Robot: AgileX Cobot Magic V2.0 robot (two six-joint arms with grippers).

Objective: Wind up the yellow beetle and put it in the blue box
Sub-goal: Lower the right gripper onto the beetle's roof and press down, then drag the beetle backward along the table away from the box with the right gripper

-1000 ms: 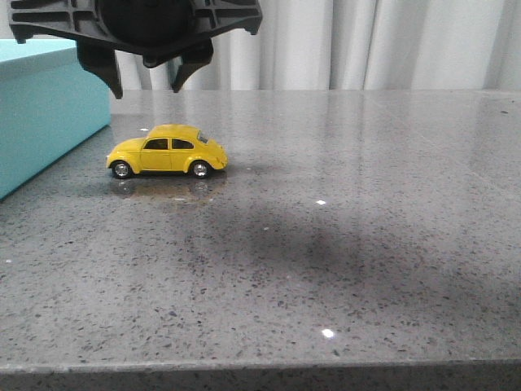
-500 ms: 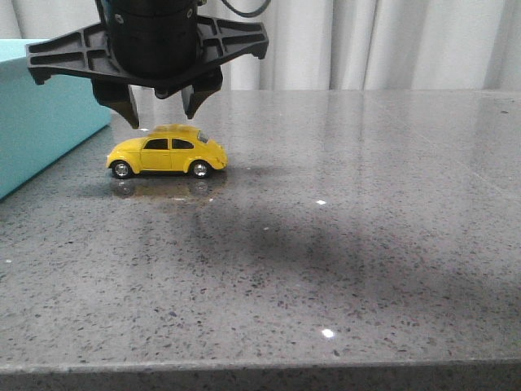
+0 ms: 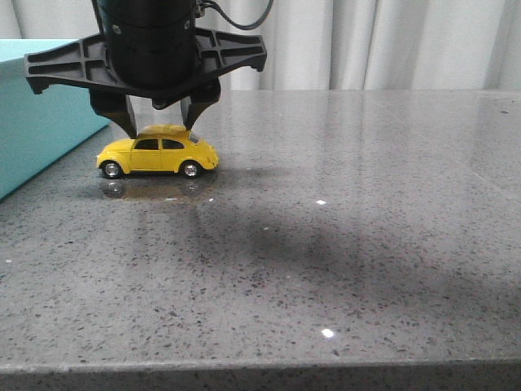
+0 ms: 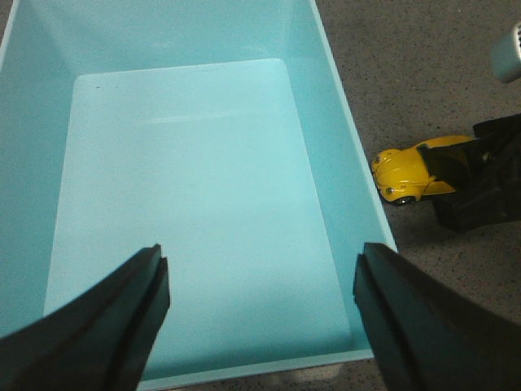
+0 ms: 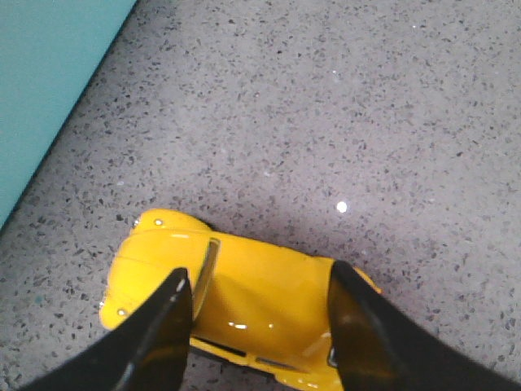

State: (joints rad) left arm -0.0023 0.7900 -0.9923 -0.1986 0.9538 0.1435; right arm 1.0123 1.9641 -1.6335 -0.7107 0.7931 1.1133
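The yellow beetle (image 3: 157, 155) stands on its wheels on the grey table, just right of the blue box (image 3: 41, 122). My right gripper (image 3: 160, 130) is open and lowered over the car, its two fingers straddling the roof front and back. In the right wrist view the beetle (image 5: 244, 301) lies between the fingers, with the gripper (image 5: 259, 277) over its roof. My left gripper (image 4: 260, 257) is open and empty above the open blue box (image 4: 342, 122), whose inside holds nothing. The beetle (image 4: 407, 171) also shows in the left wrist view beside the box.
The speckled grey table (image 3: 342, 244) stretches to the right and front of the car. White curtains (image 3: 366, 41) hang behind. The box wall (image 5: 49, 73) lies close beside the car.
My right gripper has come down from above onto the beetle's roof. The car has shifted a little to the left, toward the box.
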